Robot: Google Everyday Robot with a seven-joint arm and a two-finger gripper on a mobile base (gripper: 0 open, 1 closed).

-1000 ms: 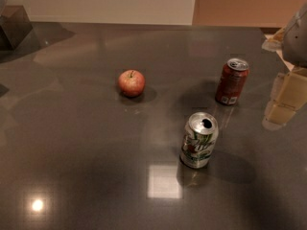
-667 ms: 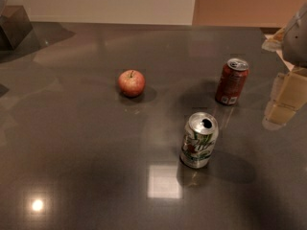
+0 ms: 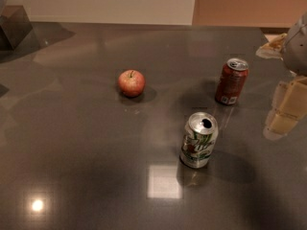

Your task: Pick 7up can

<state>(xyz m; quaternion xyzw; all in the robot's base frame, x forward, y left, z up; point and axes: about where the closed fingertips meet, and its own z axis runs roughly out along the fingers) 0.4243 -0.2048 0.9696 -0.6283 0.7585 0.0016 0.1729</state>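
the big dark table (image 3: 72, 157) fills most of what i see. at the far right edge the gripper (image 3: 284, 111) hangs over the table, off to the side of both cans. i see nothing in it, and i cannot tell if it is spread wide or squeezed closed. the 7up can (image 3: 198, 140) stands up straight near the middle of the table, a bit toward the front, and its top is popped open. the dark red can (image 3: 231, 81) stands behind it and a little to the right, near but not touching. the apple (image 3: 131, 83) sits well apart on the left.

what could go wrong, i think: the dark red can looks nearer to the gripper, so the gripper could bump it or grab it by mistake. the 7up can is open, so a hard push could tip it and spill what is inside.

i count one table, one gripper, two cans and one apple.
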